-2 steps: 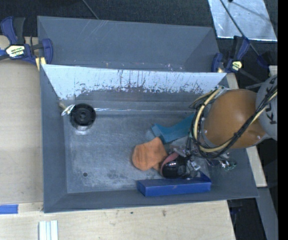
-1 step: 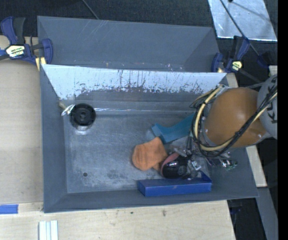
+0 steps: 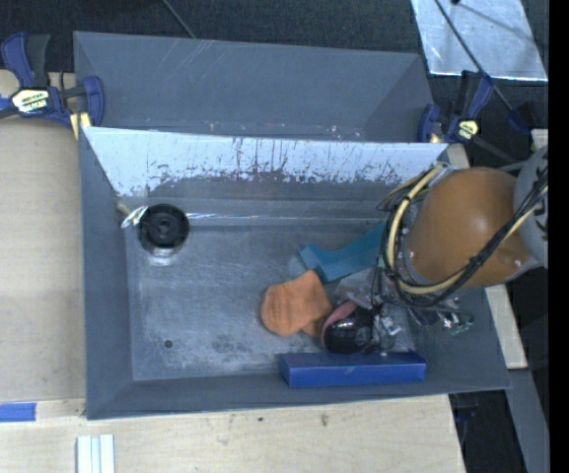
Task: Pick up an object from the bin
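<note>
My gripper (image 3: 381, 315) is low in the bin's front right part, under the arm's orange cover. Right at it lies a black rounded thing with a red band (image 3: 344, 329). An orange cloth-like lump (image 3: 294, 305) lies just left of that. A long dark blue block (image 3: 353, 371) rests along the front wall below the gripper. A teal blue flat piece (image 3: 340, 257) lies behind it, partly hidden by the arm.
A black round cap on a clear jar (image 3: 163, 229) stands in the back left corner, far from the gripper. The arm with its cables comes in from the right over the bin's right side.
</note>
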`<state>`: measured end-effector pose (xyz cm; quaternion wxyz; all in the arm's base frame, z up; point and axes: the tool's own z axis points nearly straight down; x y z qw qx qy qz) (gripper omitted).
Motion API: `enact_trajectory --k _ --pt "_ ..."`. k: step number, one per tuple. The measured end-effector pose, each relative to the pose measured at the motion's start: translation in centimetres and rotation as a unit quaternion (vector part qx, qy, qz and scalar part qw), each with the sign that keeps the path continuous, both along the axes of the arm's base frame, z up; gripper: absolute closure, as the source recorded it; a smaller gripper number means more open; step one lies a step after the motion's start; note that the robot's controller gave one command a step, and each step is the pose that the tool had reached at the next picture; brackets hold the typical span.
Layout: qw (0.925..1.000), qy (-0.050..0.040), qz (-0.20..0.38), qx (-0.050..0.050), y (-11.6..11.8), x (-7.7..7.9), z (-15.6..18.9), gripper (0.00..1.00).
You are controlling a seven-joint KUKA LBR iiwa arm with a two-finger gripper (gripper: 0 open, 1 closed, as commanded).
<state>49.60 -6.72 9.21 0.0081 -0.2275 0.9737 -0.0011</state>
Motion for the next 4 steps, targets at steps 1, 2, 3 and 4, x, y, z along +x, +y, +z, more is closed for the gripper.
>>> enact_trajectory --k 1,2,3,4 --pt "1.0 0.0046 0.0 -0.001 0.0 -0.1 1.0 1.0" --pt "1.0 0.0073 0.0 -0.001 0.0 -0.2 1.9 1.0" --pt "1.0 0.0069 -0.001 -0.001 0.0 -0.2 2.9 1.0" --pt "1.0 0.008 -0.001 0.0 0.0 -0.2 3.9 1.0"
